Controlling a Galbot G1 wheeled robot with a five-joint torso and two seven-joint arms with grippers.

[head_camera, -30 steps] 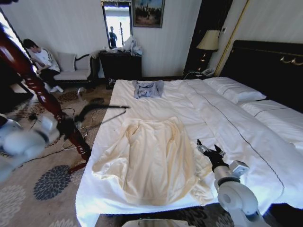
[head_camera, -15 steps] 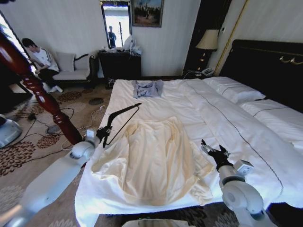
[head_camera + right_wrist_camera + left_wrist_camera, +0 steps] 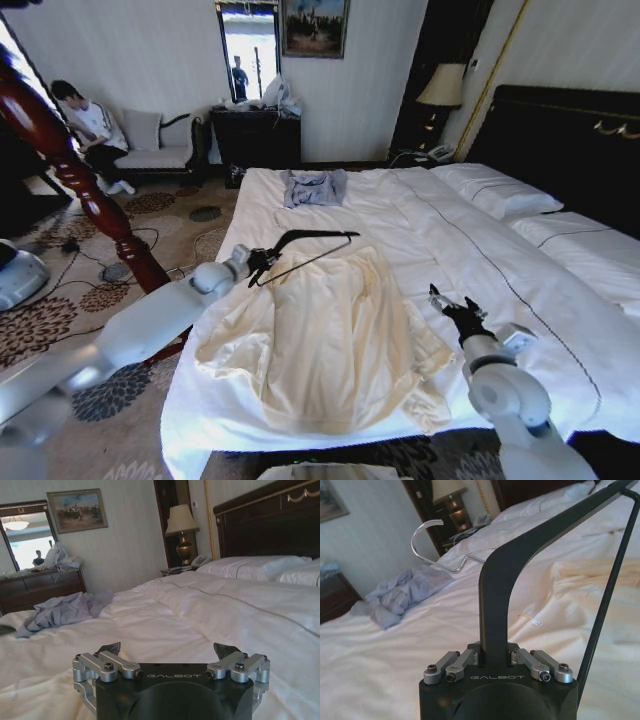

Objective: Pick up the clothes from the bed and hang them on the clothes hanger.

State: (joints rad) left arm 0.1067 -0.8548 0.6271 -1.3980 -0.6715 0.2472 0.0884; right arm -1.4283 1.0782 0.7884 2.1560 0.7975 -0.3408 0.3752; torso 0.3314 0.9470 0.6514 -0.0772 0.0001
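- Step in hand: bringing the clothes hanger to the garment; left gripper clamped tight on one black shoulder of it (seen plainly in the left wrist view, hanger rising straight from between the pressed fingers), held over the bed's left side, just above the collar end of the clothes.
- Clothes lying flat and spread, sleeves out, near the foot edge of the bed, toward its left side; not yet lifted, nothing yet on the hanger.
- Right gripper hovering at the garment's right sleeve, fingers spread wide, holding nothing; same in its own wrist view, right gripper.
- Next move, as a judgement: a pinch of thin soft cloth at collar or shoulder, lifted enough for a hanger arm to slide inside; likely to slip or bunch.
- Surface and room: white duvet, smooth; small grey-blue garment near the far edge; reddish wooden post left of the bed; patterned carpet, dark headboard, lamp.
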